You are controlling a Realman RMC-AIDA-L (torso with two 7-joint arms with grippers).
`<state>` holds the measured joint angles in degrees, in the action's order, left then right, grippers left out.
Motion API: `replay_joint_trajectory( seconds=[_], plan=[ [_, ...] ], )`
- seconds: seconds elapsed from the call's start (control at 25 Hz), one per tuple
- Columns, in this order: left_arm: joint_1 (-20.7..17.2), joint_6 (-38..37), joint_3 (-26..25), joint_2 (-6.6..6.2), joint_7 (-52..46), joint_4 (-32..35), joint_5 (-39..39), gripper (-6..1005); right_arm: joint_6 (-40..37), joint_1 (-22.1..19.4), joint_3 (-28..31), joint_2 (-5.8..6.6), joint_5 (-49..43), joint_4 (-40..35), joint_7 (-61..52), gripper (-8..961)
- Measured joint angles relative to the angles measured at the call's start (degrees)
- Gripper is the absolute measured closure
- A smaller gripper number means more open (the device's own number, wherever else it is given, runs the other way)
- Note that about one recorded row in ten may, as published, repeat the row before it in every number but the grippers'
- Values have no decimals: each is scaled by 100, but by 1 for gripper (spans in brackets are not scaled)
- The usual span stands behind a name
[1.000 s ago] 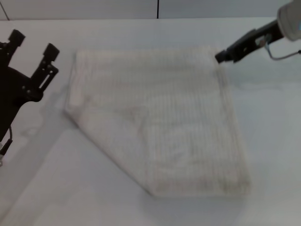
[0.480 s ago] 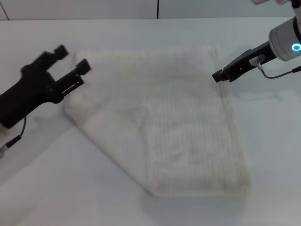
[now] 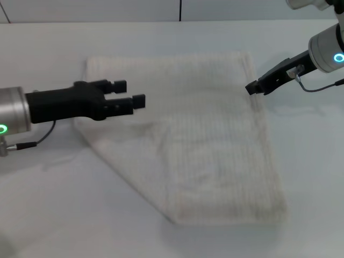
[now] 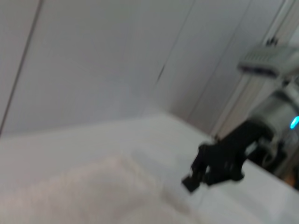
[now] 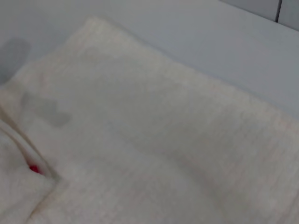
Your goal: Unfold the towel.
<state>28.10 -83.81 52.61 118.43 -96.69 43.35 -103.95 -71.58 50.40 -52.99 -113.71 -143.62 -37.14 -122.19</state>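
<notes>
The towel (image 3: 199, 134) is a cream ribbed cloth lying folded on the white table, with a diagonal folded edge along its near-left side. My left gripper (image 3: 130, 93) is open, pointing right, and hovers over the towel's left part with nothing in it. My right gripper (image 3: 251, 87) is at the towel's right edge, near its far-right corner. It also shows in the left wrist view (image 4: 205, 168), beyond the towel (image 4: 93, 196). The right wrist view is filled with the towel (image 5: 163, 140), which has a small red tag (image 5: 33, 168) at a fold.
The white table (image 3: 64, 204) stretches around the towel on all sides. A pale wall with a dark vertical seam (image 3: 179, 9) stands behind the table's far edge.
My left arm has swung in from the table's left and now reaches right over the towel's left part. My right gripper has moved from the far-right corner a little nearer along the right edge.
</notes>
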Motion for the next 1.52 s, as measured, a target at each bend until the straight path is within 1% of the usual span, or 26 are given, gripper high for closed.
replay_joint_trajectory(
  seconds=[0.08,0.12,0.2,0.24,0.32,0.44,0.56,0.68,0.72,0.84,0.96,1.16,1.52],
  plan=[
    [166,136,60,18,-287,-28,-325,201,5,-21,-1,-1,-2,3,-1,954],
    [208,190,97,20,-359,-46,-389,201,7,-30,-1,-1,-4,4,-1,954],
    [312,459,399,26,-541,-114,-482,201,50,-50,-1,-8,-33,16,-2,954],
    [312,459,399,26,-541,-114,-482,201,102,-53,-1,-16,-79,37,-4,954],
    [358,721,709,32,-664,-126,-457,201,236,-52,-1,-52,-230,101,-18,954],
    [404,833,820,48,-719,-139,-435,201,382,-29,-1,-144,-453,157,-52,955],
    [465,857,833,63,-725,-202,-424,201,432,-7,-2,-208,-505,158,-55,955],
    [547,954,965,67,-707,-372,-307,201,508,4,-5,-238,-519,158,-55,955],
    [576,1026,1081,67,-697,-435,-240,202,516,5,-16,-242,-519,158,-54,955],
    [586,1324,1450,67,-678,-471,16,202,583,12,-122,-266,-520,156,-55,955],
    [571,1443,1582,67,-671,-467,180,202,667,13,-181,-283,-519,171,-57,955],
    [553,1565,1644,67,-659,-433,251,202,908,99,-221,-305,-520,456,-58,954],
    [526,1673,1647,59,-658,-420,256,202,1043,113,-347,-330,-519,547,-59,954]
  ],
)
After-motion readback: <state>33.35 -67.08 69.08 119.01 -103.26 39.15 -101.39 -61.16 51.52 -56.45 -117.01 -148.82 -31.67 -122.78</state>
